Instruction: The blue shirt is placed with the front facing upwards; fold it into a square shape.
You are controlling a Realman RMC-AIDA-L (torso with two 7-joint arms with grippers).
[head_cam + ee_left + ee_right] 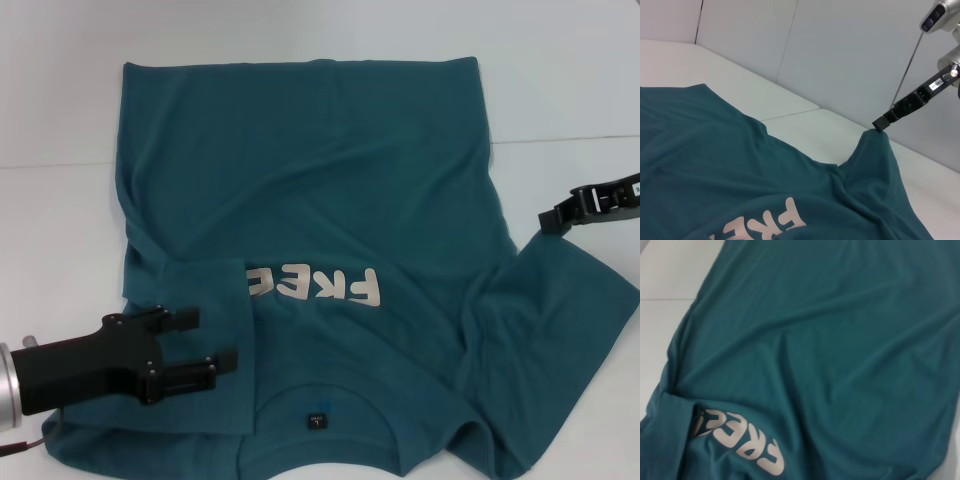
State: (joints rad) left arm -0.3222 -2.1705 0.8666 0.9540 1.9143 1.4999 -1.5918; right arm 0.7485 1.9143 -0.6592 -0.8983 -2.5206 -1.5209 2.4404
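Blue shirt (330, 200), a big dark teal cotton short-sleeved tee, is lying spread out front-up on the white table (60, 110), with the pale pinkish "FREE" lettering (315, 287) across the chest and a small dark label (316, 419) inside the round neck, at the robot's end of the shirt. One sleeve is already flipped inward over the shirt body, and its edge covers the end of the lettering. The left gripper (212, 345), black and blocky, hangs right over that folded sleeve with its fingers spread apart, not holding anything. The right gripper (552, 219) is at the shirt's opposite sleeve, tip right at the cloth, which rises in a peak up to it. Its fingers are pinching it.
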